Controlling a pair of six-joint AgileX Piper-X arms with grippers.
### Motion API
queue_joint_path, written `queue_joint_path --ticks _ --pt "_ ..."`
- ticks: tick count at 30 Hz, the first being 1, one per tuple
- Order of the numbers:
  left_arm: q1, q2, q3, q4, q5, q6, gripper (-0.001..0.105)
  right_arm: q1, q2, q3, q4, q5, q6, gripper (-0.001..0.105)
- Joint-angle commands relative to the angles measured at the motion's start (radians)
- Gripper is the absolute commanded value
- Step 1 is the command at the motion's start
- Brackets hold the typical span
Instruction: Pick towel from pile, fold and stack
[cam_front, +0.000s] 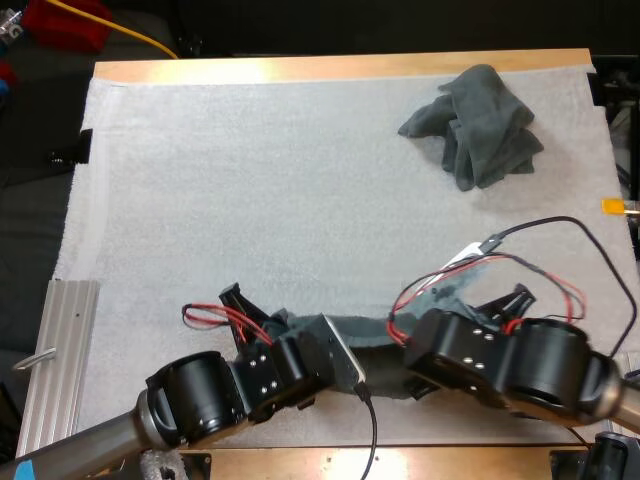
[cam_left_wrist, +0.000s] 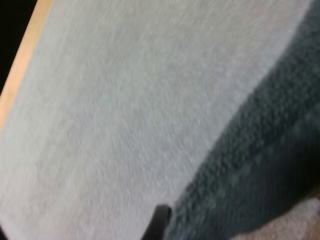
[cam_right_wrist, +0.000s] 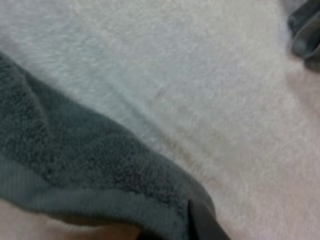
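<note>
Since a fold probably needs both ends controlled, the high view has the towel (cam_front: 375, 330) stretched along the mat's (cam_front: 250, 180) near edge between the left gripper (cam_front: 235, 298) and right gripper (cam_front: 515, 298). The crumpled towel (cam_front: 475, 125) sits at the far right corner. Left wrist view: the towel's (cam_left_wrist: 260, 165) edge is right there, can't tell if it's pinched. Right wrist view: same deal, hem close up, grip unclear.

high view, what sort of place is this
Probably a robotics lab bench: a wooden table under a white mat, a left arm and right arm with exposed wiring, and a crumpled towel laid out for practice.
</note>
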Motion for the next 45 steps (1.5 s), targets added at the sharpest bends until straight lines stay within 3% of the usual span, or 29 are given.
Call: queue_joint_path --ticks 1,5,9,18,21,26,30,33,40,45 --pt "0.012 -0.002 0.005 -0.026 -0.004 0.016 0.0 -0.002 0.005 0.012 -0.021 0.033 -0.016 0.001" --pt "0.089 0.001 0.015 -0.088 0.016 0.073 0.0 -0.007 0.031 0.047 -0.088 0.107 -0.03 0.001" --pt "0.159 0.009 0.015 -0.159 0.073 0.132 0.0 -0.063 0.051 0.065 -0.15 0.112 -0.041 0.001" --pt "0.288 0.082 0.015 -0.236 0.157 0.217 0.0 -0.232 0.093 0.075 -0.302 -0.003 -0.126 0.001" --pt "0.332 0.121 0.015 -0.257 0.227 0.226 0.0 -0.282 0.124 0.075 -0.333 -0.091 -0.154 0.001" --pt "0.402 0.189 0.015 -0.303 0.259 0.235 0.0 -0.354 0.181 0.075 -0.377 -0.106 -0.222 0.001" --pt "0.467 0.242 0.015 -0.356 0.346 0.246 0.0 -0.405 0.227 0.075 -0.408 -0.132 -0.265 0.001" --pt "0.506 0.281 0.015 -0.384 0.36 0.249 0.0 -0.435 0.261 0.075 -0.431 -0.152 -0.297 0.001" --pt "0.574 0.372 0.015 -0.444 0.441 0.261 0.0 -0.48 0.332 0.075 -0.494 -0.151 -0.316 0.001" --pt "0.588 0.445 0.015 -0.482 0.477 0.261 0.011 -0.501 0.376 0.075 -0.536 -0.144 -0.317 0.001"
